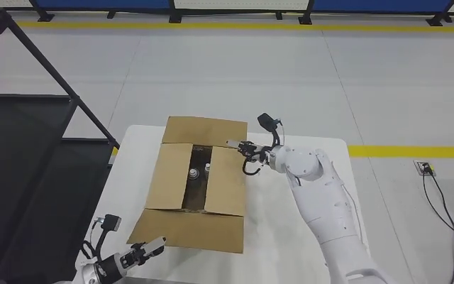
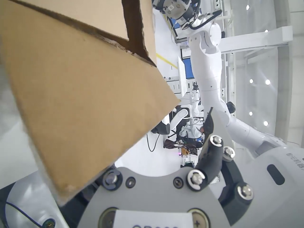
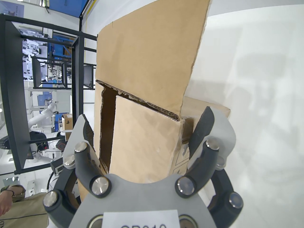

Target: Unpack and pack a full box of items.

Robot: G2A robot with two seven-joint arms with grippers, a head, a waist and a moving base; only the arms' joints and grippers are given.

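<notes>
Right gripper (image 3: 146, 117), fingers (image 3: 204, 129) spread, straddles the cardboard box's (image 1: 174, 177) right flap (image 1: 227, 181), while the left gripper (image 1: 150, 248), apparently spread too, sits at the near flap's (image 1: 191, 231) corner.

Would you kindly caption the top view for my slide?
Cardboard box, flaps partly open, on a white table; right tool at a top flap, left tool by the near flap.
</notes>
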